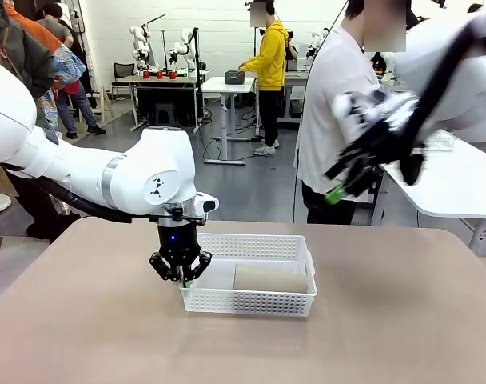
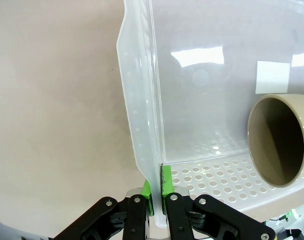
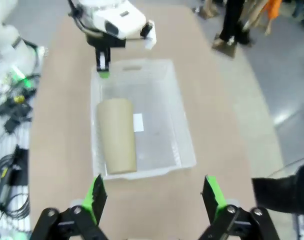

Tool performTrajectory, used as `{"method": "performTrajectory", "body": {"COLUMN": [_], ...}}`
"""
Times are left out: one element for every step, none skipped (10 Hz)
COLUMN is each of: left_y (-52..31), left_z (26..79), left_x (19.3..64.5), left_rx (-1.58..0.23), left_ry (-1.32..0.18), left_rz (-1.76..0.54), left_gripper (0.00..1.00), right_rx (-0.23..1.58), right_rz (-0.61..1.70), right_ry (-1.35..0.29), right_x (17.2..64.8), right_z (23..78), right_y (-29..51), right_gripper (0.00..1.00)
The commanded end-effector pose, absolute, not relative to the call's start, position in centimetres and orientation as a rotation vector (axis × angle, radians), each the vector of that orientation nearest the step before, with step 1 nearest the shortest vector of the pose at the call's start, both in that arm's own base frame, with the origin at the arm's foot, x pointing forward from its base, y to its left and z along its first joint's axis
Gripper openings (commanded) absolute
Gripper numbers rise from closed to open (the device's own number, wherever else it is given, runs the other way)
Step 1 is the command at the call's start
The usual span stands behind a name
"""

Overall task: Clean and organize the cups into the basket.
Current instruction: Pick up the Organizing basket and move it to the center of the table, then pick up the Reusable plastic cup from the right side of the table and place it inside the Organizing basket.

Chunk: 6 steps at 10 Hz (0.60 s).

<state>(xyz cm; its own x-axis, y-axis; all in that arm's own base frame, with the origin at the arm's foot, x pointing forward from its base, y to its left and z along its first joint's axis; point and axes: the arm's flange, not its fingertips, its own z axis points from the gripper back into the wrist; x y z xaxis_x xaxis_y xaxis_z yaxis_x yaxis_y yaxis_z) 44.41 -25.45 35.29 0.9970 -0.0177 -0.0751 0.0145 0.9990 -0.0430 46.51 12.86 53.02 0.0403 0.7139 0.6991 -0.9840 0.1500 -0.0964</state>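
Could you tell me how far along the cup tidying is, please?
Done: one tan cup lies on its side in the basket. In hand: the left pincer is shut on the basket's end wall; the right pincer hangs open and empty above the table. Left: any remaining cups to bring in.

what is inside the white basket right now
One tan cup lies on its side in the basket, mouth toward the left end effector, which is shut on the basket's end wall. It lies alone; the floor under it is unlined.
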Motion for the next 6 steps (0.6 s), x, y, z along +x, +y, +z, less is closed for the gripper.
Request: {"method": "performTrajectory", "body": {"left_y": [-25.6,-25.6,-25.6,-25.6,-25.6,-25.6], "left_z": [35.4,35.4,35.4,35.4,35.4,35.4], "left_x": [44.3,44.3,44.3,44.3,44.3,44.3], "left_rx": [-0.040,-0.040,-0.040,-0.040,-0.040,-0.040], "left_ry": [0.080,0.080,0.080,0.080,0.080,0.080], "left_rz": [-0.018,-0.018,-0.018,-0.018,-0.018,-0.018], "left_gripper": [0.00,0.00,0.00,0.00,0.00,0.00], "right_rx": [0.576,0.601,0.634,0.641,0.649,0.644], "right_rz": [1.322,1.270,1.218,1.171,1.146,1.135], "right_ry": [-0.824,-0.891,-0.966,-1.010,-1.033,-1.018], "right_x": [43.1,41.9,40.2,38.6,37.1,36.1], "right_z": [50.0,49.3,48.5,47.9,47.3,46.7], "right_y": [5.2,1.1,-3.2,-6.5,-9.5,-12.7], "right_gripper": [1.00,1.00,1.00,1.00,1.00,1.00]}}
